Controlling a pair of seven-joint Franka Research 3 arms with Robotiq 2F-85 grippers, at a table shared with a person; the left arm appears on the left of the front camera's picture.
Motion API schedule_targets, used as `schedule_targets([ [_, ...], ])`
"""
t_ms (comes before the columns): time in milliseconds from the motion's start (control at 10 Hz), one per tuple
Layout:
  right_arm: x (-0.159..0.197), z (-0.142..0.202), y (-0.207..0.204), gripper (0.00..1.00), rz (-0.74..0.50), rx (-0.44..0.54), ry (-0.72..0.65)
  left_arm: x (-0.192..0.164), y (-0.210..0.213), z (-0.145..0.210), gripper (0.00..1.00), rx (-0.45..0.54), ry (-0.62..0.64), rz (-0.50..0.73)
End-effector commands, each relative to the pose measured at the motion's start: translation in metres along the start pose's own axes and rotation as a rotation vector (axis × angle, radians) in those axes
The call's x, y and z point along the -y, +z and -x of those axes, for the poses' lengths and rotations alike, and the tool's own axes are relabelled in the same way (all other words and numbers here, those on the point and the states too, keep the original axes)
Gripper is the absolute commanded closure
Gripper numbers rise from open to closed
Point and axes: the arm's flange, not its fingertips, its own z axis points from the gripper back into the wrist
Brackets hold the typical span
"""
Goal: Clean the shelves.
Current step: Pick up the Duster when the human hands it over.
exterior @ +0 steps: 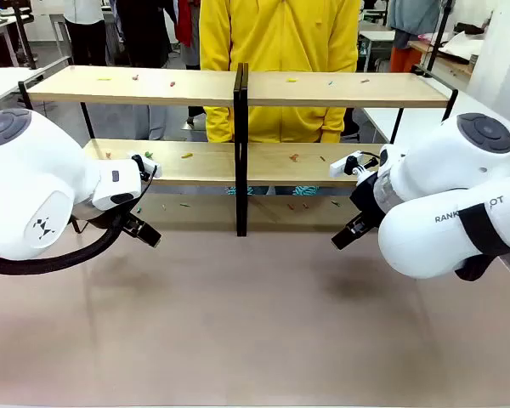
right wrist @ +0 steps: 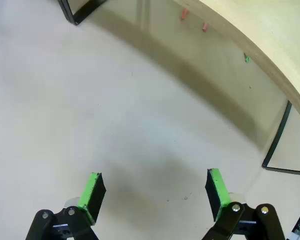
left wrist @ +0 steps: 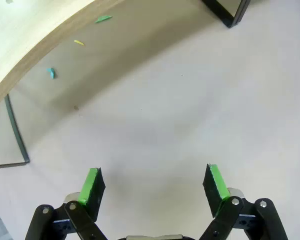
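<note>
Shelves [exterior: 178, 85] run across the upper half of the front view, at the far side of the worktop [exterior: 255, 331]. Two tiers, black centre post [exterior: 240, 153] mid-frame. Person in a yellow top [exterior: 279, 34] stands right behind them, top centre. Small coloured scraps [exterior: 187, 155] lie scattered on all four boards, with more on the worktop under the lower tier.

Left gripper [left wrist: 155, 182]: fingers wide apart, nothing between the green pads [left wrist: 92, 186], over bare worktop. In the front view it's at left-centre, just in front of the lower left board and not touching it. In its wrist view the lower board's edge curves through the upper left. A green scrap [left wrist: 103, 19], a yellow scrap [left wrist: 79, 43] and a teal scrap [left wrist: 51, 73] lie on the worktop in the board's shadow. Post foot [left wrist: 230, 12] is at top right.

Right gripper [right wrist: 155, 187]: fingers likewise apart, empty, over bare worktop. In the front view it's at right-centre, just ahead of the lower right board and clear of it. In its wrist view the board edge crosses the upper right, with two red scraps [right wrist: 184, 14] and a green bit [right wrist: 247, 58] on the worktop below it. Thin black frame leg [right wrist: 276, 140] is at right.
</note>
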Motion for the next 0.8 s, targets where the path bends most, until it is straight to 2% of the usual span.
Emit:
schedule_targets([
  [0, 0.0, 0.0, 0.0, 0.0, 0.0, 0.0, 0.0, 0.0, 0.0001, -0.0001, 0.0, 0.0, 0.0, 0.0],
  [700, 0.0, 0.0, 0.0, 0.0, 0.0, 0.0, 0.0, 0.0, 0.0001, -0.0001, 0.0, 0.0, 0.0, 0.0],
])
